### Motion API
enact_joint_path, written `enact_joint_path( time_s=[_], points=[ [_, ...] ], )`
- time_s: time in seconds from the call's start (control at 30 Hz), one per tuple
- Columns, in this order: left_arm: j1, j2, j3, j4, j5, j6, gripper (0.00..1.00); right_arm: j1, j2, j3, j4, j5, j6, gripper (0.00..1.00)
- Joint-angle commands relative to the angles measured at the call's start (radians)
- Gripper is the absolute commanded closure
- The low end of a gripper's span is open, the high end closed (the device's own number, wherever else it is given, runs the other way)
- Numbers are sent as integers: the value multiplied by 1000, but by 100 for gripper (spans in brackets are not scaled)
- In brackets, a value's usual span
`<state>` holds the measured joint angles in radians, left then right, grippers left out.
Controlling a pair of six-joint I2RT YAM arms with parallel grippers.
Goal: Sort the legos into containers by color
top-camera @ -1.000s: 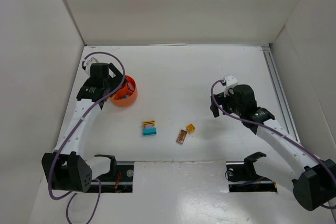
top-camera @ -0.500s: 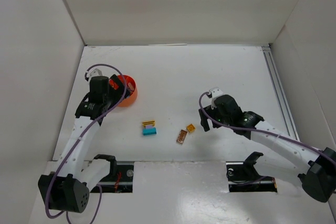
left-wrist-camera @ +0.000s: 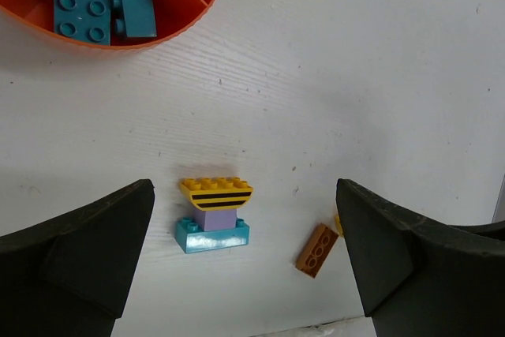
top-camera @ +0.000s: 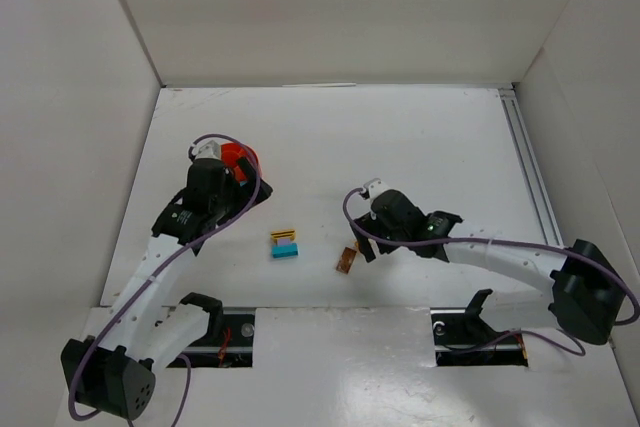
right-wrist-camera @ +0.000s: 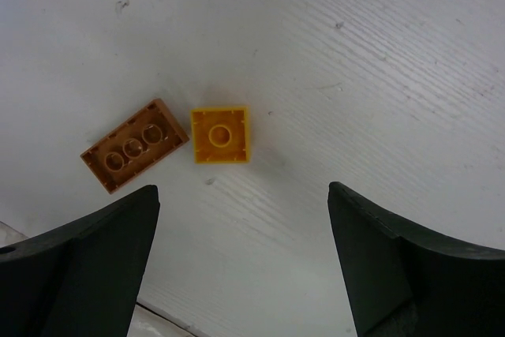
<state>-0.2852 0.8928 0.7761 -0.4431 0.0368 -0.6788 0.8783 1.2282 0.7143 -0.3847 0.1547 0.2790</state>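
Right gripper [right-wrist-camera: 243, 195] hovers with jaws spread and empty over a yellow brick [right-wrist-camera: 220, 134] just beside a brown brick [right-wrist-camera: 136, 145]. Left gripper [left-wrist-camera: 245, 187], likewise released, hangs above a yellow-purple-teal stack [left-wrist-camera: 215, 215] near the bowl [left-wrist-camera: 118, 43], which holds teal bricks [left-wrist-camera: 83, 16].

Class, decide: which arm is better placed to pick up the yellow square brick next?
Right. The right end effector hangs open over the yellow square brick; the left end effector is over the stacked bricks.

Left gripper [left-wrist-camera: 245, 195] spread wide, pointing down; right gripper [right-wrist-camera: 243, 193] likewise
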Motion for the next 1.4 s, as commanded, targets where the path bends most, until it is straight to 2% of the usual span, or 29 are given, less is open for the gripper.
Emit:
enact_joint_path(
  time_s=[0.0,0.1,0.17,0.3,0.5,0.7,0.73,0.87,1.23,1.37],
  points=[
    [-12,-18,5,12,-9,1,1,30,33,60,52,26,-50,8],
    [-12,-18,5,3,-9,1,1,44,33,51,52,5,-75,10],
    [-12,-28,5,3,3,10,1,53,42,41,52,-18,-75,15],
    [-12,-28,5,3,3,10,1,62,65,14,52,-18,-52,15],
    [-12,-37,-5,3,3,10,1,71,140,17,72,54,-12,20],
    [-12,-37,-5,-6,3,10,1,71,214,50,90,126,8,30],
    [-12,-37,-5,-6,3,10,1,71,226,60,116,126,8,34],
    [-12,-46,14,-26,-8,10,1,71,272,83,164,101,-24,39],
    [-12,-37,23,-68,-49,1,1,71,272,73,211,92,-67,61],
    [-12,-46,23,-68,-70,-10,1,71,272,83,211,92,-87,71]
  ],
)
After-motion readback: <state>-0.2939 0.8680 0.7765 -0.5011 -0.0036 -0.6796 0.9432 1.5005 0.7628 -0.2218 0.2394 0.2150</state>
